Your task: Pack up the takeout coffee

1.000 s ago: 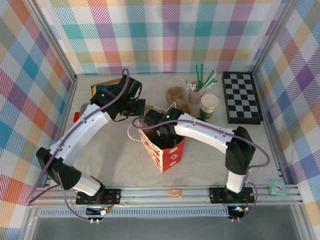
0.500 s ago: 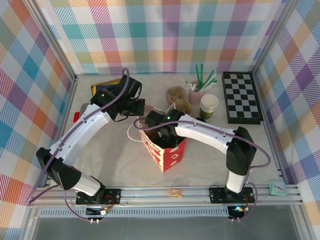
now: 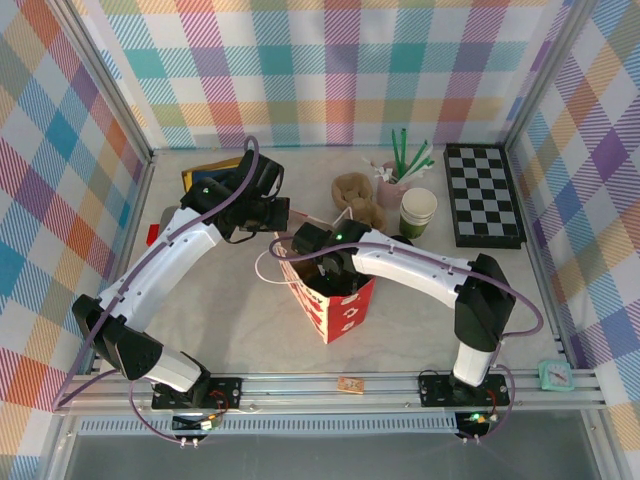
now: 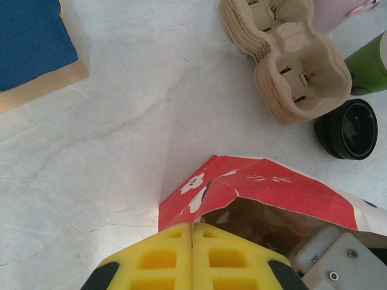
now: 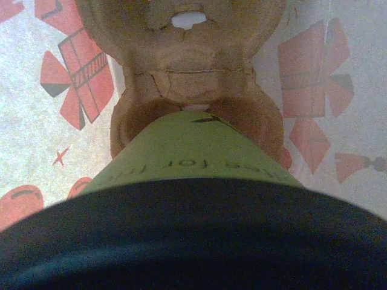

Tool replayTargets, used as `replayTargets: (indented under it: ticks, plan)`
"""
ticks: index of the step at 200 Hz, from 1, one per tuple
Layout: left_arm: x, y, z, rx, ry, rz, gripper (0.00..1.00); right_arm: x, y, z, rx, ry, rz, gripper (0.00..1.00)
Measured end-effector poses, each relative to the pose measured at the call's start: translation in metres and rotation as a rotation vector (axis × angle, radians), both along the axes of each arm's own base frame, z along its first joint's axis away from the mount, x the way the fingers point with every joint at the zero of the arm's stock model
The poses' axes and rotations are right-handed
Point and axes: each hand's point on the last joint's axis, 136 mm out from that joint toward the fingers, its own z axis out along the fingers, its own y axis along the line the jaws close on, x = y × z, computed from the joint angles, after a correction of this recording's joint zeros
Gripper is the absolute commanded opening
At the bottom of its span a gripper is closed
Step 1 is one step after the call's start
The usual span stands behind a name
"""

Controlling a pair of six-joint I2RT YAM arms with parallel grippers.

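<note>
**Top view.** 2 arms meet over a red paper bag that stands open near the middle of the table. The left gripper sits at the bag's far left corner. The right gripper reaches down into the bag's mouth. Behind the bag lie tan cardboard cup trays. To their right are a pink cup of green straws and a lidless green and cream cup, with a checkerboard at far right. A blue book lies far left.

**Left wrist view.** The 2 yellow fingers are pressed together and pinch the rim of the paper bag at its corner. Beyond it lie the cup trays, a loose black lid just beside them, the green cup and the book.

**Right wrist view.** The coffee cup, green with a black lid, is inside the bag. Its base points into a well of a cardboard tray on the bag's floor, and the printed bag wall shows on either side. The lid hides the right fingers. They stand wide, and it cannot be told whether they press on the cup.
</note>
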Motion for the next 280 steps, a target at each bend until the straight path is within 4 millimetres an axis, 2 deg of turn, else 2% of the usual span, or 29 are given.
replayTargets:
  ticks: [139, 280]
  plan:
    - [0.0, 0.002, 0.0, 0.007, -0.001, 0.005, 0.0, -0.001, -0.002, 0.001, 0.001, -0.002, -0.001, 0.57]
    - [0.0, 0.002, 0.0, 0.008, -0.002, 0.006, 0.0, 0.0, -0.003, -0.014, 0.005, 0.005, -0.007, 0.56]
